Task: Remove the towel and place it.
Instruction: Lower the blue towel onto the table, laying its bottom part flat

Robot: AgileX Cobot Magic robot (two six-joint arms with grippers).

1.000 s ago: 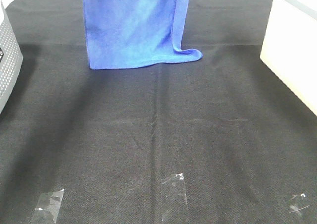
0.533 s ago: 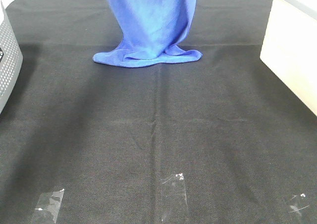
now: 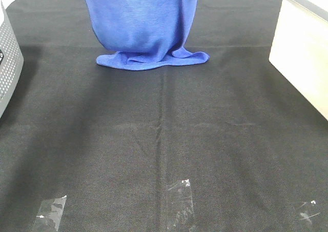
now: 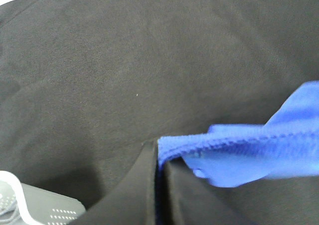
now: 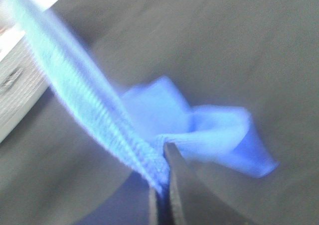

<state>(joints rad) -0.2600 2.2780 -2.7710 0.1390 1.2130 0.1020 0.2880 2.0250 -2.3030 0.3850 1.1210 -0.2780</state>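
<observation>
The towel (image 3: 143, 26) hangs below the left end effector (image 4: 158, 185) and right end effector (image 5: 162, 197), both clamped on its top hem (stretched crosswise between them), bottom crumpled near the far edge of the bench (image 3: 164, 139).

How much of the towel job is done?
Done: the left end effector and right end effector each pinch the towel by its edge, holding it up. In hand: its lower edge rests crumpled on the black cloth. Left: laying it down and letting go, probably.
</observation>
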